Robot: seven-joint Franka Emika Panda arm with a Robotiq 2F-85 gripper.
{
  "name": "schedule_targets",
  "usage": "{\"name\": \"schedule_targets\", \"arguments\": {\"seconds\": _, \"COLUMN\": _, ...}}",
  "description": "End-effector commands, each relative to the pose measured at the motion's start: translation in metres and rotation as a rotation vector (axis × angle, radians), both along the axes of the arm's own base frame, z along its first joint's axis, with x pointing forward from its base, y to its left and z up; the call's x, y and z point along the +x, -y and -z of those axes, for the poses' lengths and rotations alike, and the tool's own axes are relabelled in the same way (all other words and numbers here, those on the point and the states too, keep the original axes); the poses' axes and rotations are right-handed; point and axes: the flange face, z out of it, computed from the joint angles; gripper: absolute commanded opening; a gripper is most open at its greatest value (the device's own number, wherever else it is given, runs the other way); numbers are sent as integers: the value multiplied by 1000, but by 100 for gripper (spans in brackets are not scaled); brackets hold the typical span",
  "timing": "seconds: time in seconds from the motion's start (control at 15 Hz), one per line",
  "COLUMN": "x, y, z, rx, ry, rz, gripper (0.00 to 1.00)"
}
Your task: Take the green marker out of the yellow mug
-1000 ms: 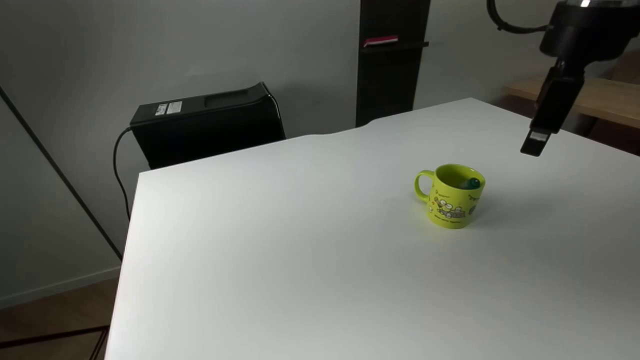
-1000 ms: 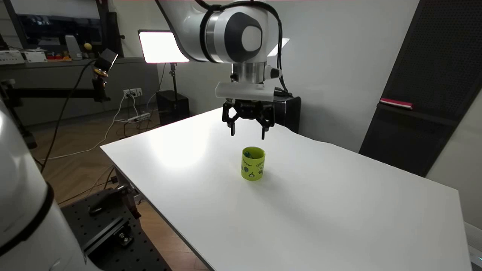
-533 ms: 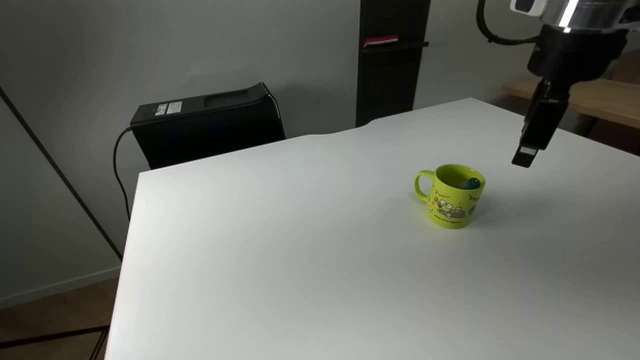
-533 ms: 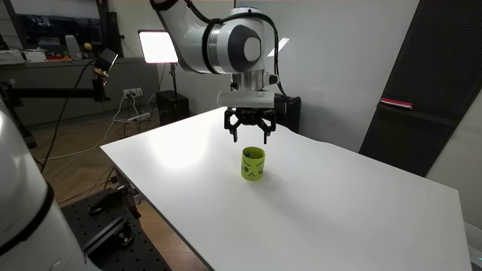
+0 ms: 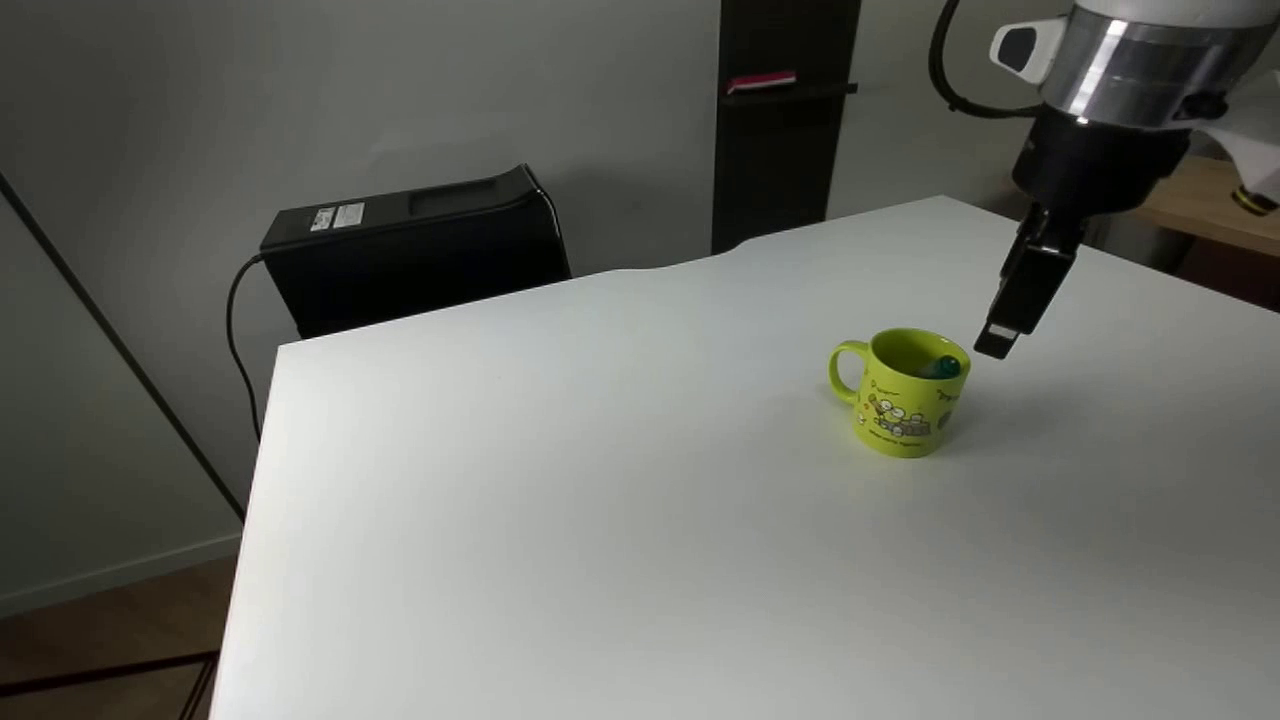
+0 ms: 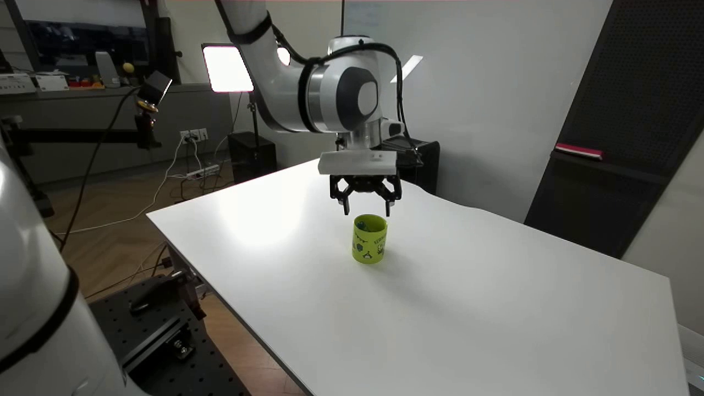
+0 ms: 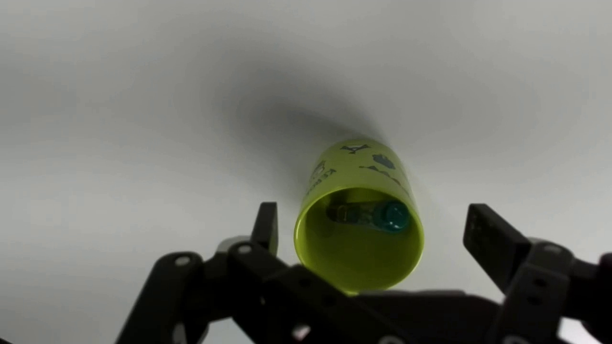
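Note:
The yellow mug (image 5: 900,420) stands upright on the white table, with its loop handle showing in an exterior view. It also shows in an exterior view (image 6: 368,250) and in the wrist view (image 7: 358,172). The green marker (image 7: 366,215) lies slanted inside the mug, its rounded teal end against the inner wall near the rim. That end also shows in both exterior views (image 5: 943,367) (image 6: 361,225). My gripper (image 6: 367,213) is open and empty, pointing down above the mug. In the wrist view its fingers (image 7: 373,227) stand on either side of the mug opening, apart from it.
The white table (image 5: 560,500) carries the mug. A black box-shaped device (image 5: 420,250) stands behind the table edge. A dark panel with a small red item (image 5: 762,81) is at the wall. A bright light panel (image 6: 228,69) stands in the background.
My gripper has moved down and closer to the mug, leftward in an exterior view. Its fingers stay open. The mug and the marker have not moved.

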Motion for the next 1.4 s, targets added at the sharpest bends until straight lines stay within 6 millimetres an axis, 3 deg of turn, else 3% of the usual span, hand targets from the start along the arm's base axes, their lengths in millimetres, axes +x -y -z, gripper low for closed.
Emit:
{"name": "schedule_targets", "arguments": {"seconds": 0.0, "x": 4, "y": -7, "z": 12, "rx": -13, "ry": 39, "rz": 16, "gripper": 100}}
{"name": "schedule_targets", "arguments": {"seconds": 1.33, "x": 13, "y": -13, "z": 41, "rx": -96, "ry": 109, "rz": 30, "gripper": 100}}
